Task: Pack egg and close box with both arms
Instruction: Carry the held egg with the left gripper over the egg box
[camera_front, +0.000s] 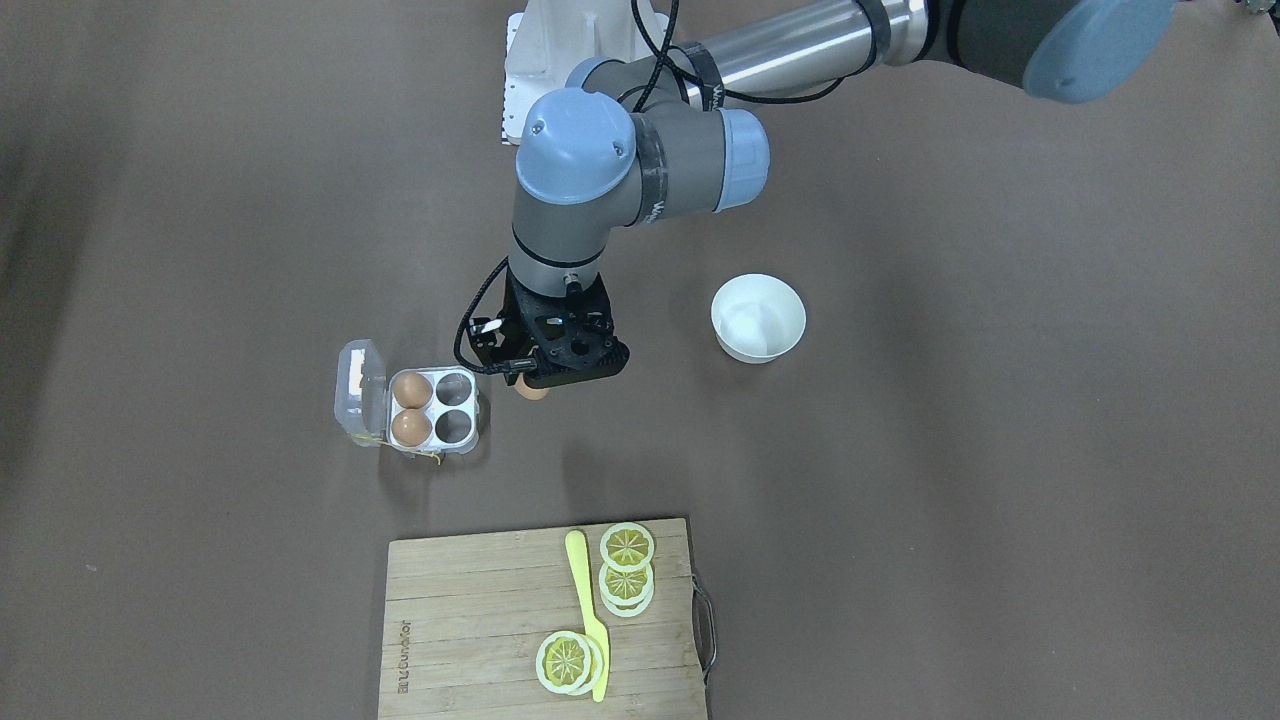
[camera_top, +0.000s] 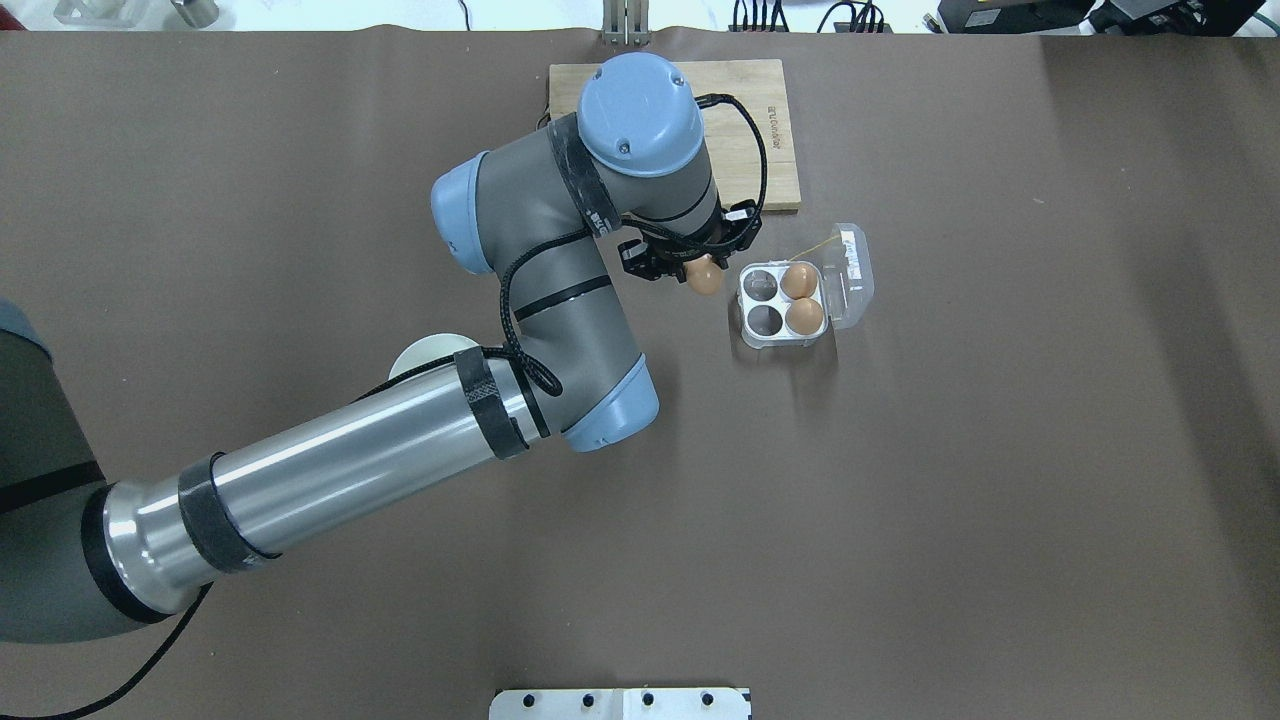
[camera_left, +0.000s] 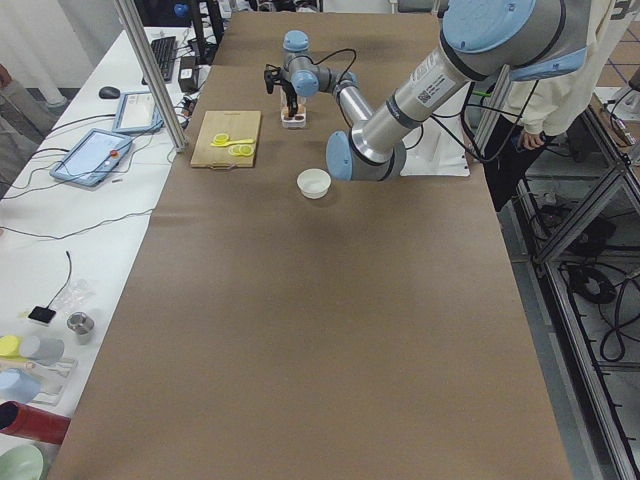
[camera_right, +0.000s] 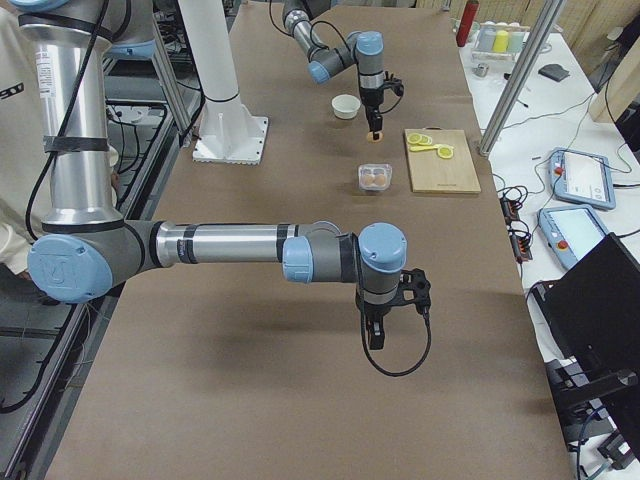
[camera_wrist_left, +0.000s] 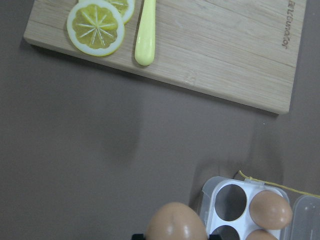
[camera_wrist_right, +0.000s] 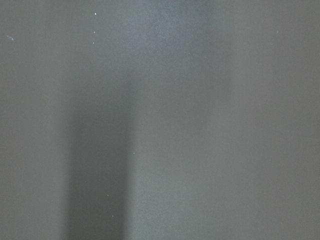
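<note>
My left gripper (camera_front: 531, 383) hangs just beside the box, shut on a tan-brown egg (camera_top: 704, 279) that also fills the bottom edge of the left wrist view as the egg (camera_wrist_left: 175, 223). The clear box (camera_front: 433, 409) stands on the table with its lid (camera_front: 359, 389) swung open away from the gripper. Two eggs (camera_front: 411, 389) sit in the cups on the lid side. The two cups nearer the gripper are empty. My right gripper (camera_right: 374, 336) hovers over bare table far from the box; whether it is open or shut I cannot tell.
A white bowl (camera_front: 758, 317) stands on the other side of the left gripper from the box. A wooden cutting board (camera_front: 480, 620) with lemon slices (camera_front: 627, 546) and a yellow knife (camera_front: 588, 610) lies beyond the box. A person (camera_left: 560, 90) stands behind the robot.
</note>
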